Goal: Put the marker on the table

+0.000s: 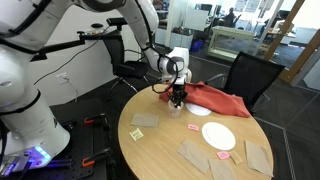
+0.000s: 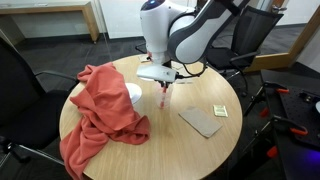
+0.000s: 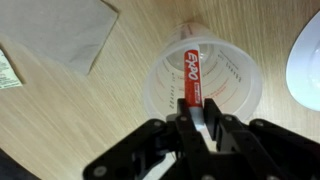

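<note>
The bench [image 3: 80, 110] is light matt wood with fine grain, the cup [image 3: 243, 88] thin clear plastic, the marker [image 3: 193, 72] smooth glossy red plastic, the pincer [image 3: 200, 118] matt black, the cloth [image 2: 100, 105] soft red fabric, the napkin [image 3: 70, 30] matt brownish paper.

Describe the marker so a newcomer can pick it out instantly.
On the round tan table, near the crumpled red cloth, a small clear cup stands under the gripper. The marker is the thin red stick inside it, pinched at its upper end; only it carries white EXPO lettering.
</note>
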`<state>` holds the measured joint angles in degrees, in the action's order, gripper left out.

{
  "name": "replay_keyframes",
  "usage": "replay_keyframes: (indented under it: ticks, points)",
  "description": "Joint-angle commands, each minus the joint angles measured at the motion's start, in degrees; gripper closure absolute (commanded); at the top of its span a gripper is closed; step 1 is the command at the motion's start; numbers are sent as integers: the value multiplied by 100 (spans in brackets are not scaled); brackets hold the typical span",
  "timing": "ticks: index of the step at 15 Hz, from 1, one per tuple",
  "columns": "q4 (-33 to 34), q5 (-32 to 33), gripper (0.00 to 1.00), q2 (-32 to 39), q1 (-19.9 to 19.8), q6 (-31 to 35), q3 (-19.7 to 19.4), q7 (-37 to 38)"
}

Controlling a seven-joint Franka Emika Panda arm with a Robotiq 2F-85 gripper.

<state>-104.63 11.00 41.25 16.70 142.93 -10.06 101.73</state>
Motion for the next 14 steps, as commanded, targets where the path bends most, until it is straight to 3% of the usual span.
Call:
replay_keyframes:
  ticks: [1,9,14]
  points:
    - [-23,13,95,-228,125,-238,-17,126]
    - [-406,254,95,-1229,328,-943,37,159]
    - [-847,558,95,-2222,170,-1240,183,147]
